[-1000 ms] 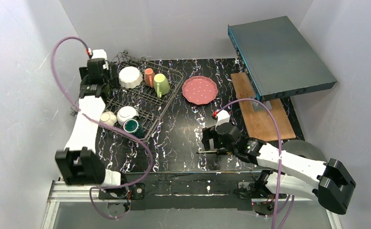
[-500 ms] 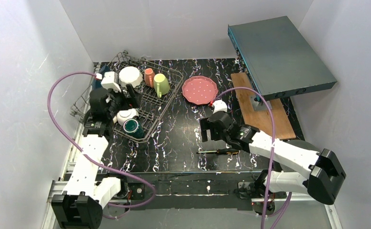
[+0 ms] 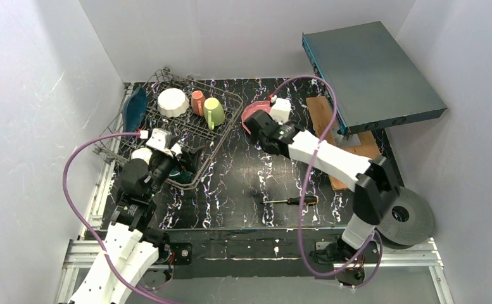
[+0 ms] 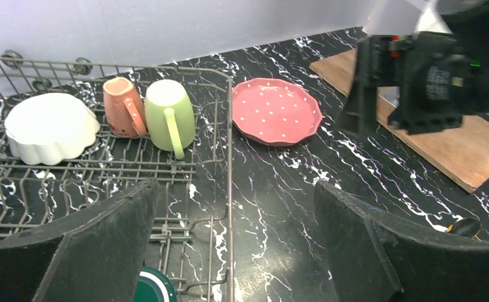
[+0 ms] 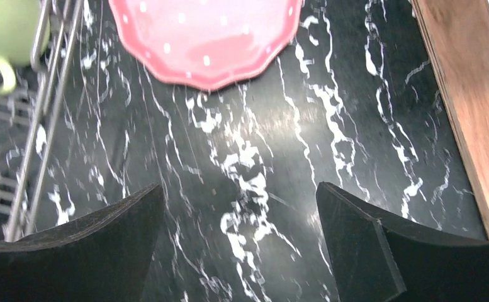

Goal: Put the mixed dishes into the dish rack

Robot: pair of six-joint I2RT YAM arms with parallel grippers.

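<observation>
Screwdriver (image 3: 292,201) on marbled table (image 3: 243,190); teal-grey box (image 3: 370,69) partly over wooden board (image 3: 316,114).

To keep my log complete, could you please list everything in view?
rack: 1, grey wire, left
bowl: 1, white, rack
salmon cup: 1, salmon, rack
mug: 1, yellow-green, rack
blue plate: 1, blue, rack's left
cream bowl: 1, cream, rack's front
green cup: 1, green inside, rack's front
pink plate: 1, pink, beside rack
screwdriver: 1, black-yellow, front
box: 1, teal-grey, right
board: 1, brown, right
disc: 1, grey, near right
left pincer: 1, black, open, over rack
right pincer: 1, black, open, by pink plate
</observation>
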